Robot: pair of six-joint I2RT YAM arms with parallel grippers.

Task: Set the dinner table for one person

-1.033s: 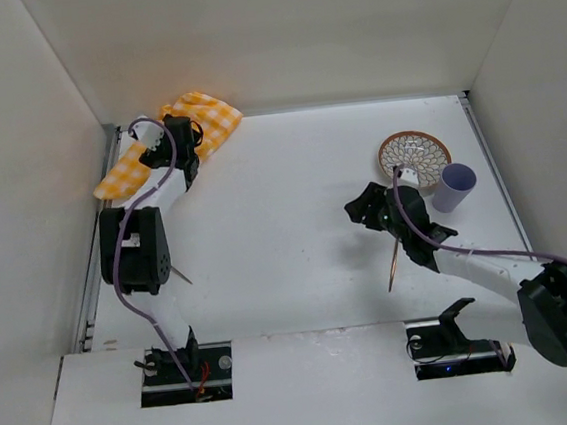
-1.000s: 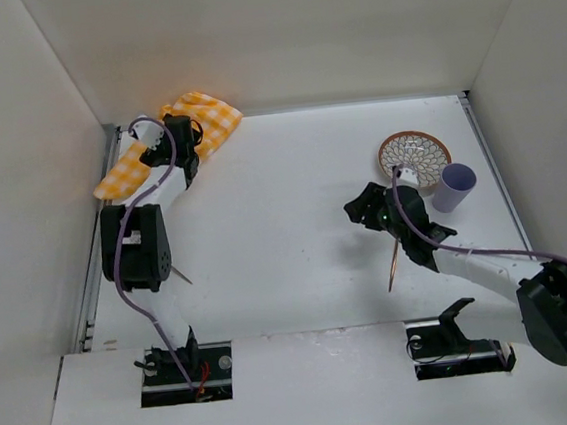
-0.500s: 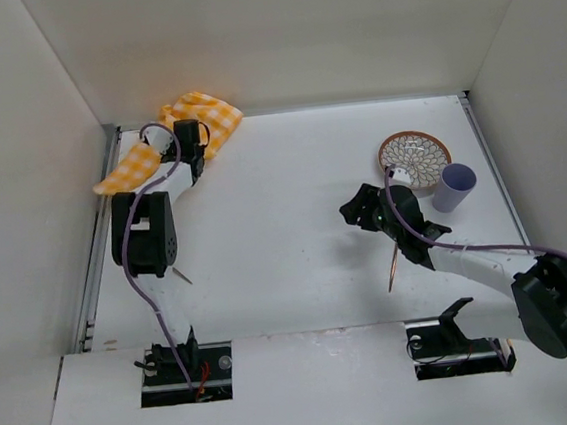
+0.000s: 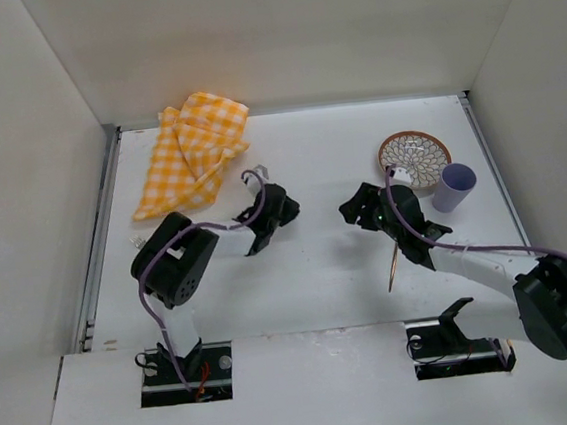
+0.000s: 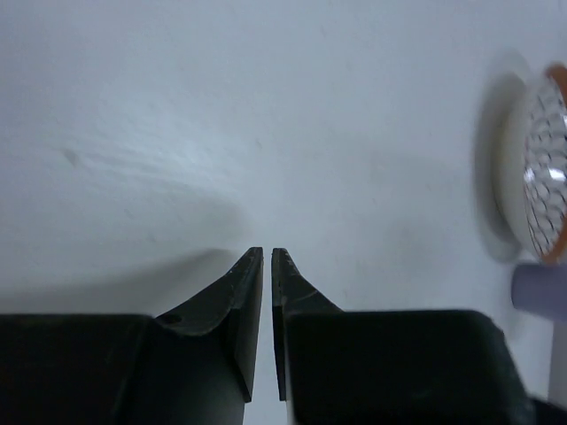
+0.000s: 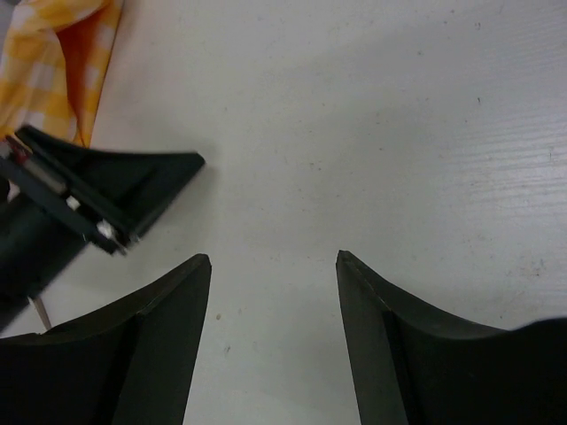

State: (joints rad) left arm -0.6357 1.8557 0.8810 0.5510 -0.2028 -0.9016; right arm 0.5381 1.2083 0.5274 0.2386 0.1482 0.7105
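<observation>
The dinner table (image 4: 310, 280) is the large white surface. A yellow-and-white checked cloth (image 4: 192, 151) lies crumpled at its back left, with nothing on it. My left gripper (image 4: 285, 204) hovers near the table's middle, well clear of the cloth. In the left wrist view it (image 5: 267, 252) is shut with nothing between its jaws. My right gripper (image 4: 353, 208) faces it from the right and stands open and empty (image 6: 273, 258) over bare table. A patterned plate (image 4: 413, 152) and a purple cup (image 4: 453, 186) stand at the back right.
A thin brown utensil (image 4: 394, 262) lies on the table, partly under my right arm. The right wrist view shows the left gripper's fingers (image 6: 106, 190) close ahead, with the cloth (image 6: 53, 62) behind. Metal rails run along both table sides.
My left arm has swung from the cloth at the back left to the table's middle, and its jaws have shut empty. The cloth now lies uncovered. The right arm has barely moved.
</observation>
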